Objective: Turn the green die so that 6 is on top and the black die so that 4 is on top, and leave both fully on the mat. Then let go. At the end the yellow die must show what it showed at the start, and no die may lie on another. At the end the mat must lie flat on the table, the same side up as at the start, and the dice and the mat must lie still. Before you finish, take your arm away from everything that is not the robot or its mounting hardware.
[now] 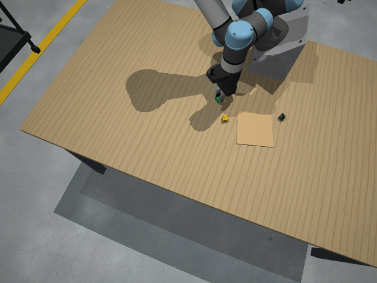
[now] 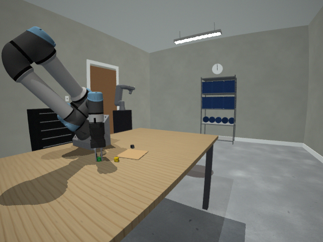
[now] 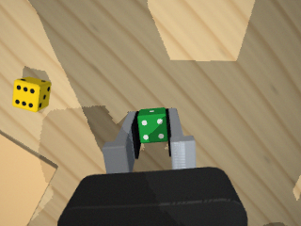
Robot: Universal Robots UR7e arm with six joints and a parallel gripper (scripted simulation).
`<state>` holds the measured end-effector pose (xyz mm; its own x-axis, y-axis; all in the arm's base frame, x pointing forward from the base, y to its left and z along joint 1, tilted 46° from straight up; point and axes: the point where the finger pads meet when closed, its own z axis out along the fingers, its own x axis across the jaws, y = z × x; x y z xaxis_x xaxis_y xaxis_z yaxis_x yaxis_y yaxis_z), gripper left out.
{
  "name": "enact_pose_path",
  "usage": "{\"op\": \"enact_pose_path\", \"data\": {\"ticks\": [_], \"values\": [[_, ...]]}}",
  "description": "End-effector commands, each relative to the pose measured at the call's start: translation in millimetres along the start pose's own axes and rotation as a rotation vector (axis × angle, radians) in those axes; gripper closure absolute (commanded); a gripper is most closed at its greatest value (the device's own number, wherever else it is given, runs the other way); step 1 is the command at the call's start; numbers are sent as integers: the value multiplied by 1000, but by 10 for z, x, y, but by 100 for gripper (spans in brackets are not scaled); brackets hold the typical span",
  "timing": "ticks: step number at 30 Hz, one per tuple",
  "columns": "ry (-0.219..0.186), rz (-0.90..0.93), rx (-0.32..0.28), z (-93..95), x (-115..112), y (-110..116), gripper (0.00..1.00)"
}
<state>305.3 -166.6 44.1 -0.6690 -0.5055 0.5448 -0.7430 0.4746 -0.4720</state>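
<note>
Snugly, the gripper (image 1: 219,96) (image 2: 98,159) (image 3: 153,123) has closed on the green die (image 1: 217,99) (image 2: 99,159) (image 3: 152,125) by opposite sides, four pips facing the wrist camera. It looks light, rigid and hard-edged; a level, central pinch should limit slipping. To the right in the top view lie the yellow die (image 1: 224,118) (image 2: 116,159) (image 3: 30,95), the mat (image 1: 254,129) (image 2: 132,154) (image 3: 21,181), then the black die (image 1: 281,117) (image 2: 132,146), likely needing the same flat-sided hold.

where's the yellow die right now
The yellow die lies on the table, in the top view just left of the mat.
</note>
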Motion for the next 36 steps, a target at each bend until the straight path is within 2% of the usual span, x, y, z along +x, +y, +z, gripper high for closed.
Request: {"op": "enact_pose_path", "data": {"ticks": [1, 25, 36], "values": [[0, 0, 1, -2, -1, -2, 60], [0, 0, 1, -8, -1, -2, 60], [0, 0, 1, -94, -1, -2, 60]]}}
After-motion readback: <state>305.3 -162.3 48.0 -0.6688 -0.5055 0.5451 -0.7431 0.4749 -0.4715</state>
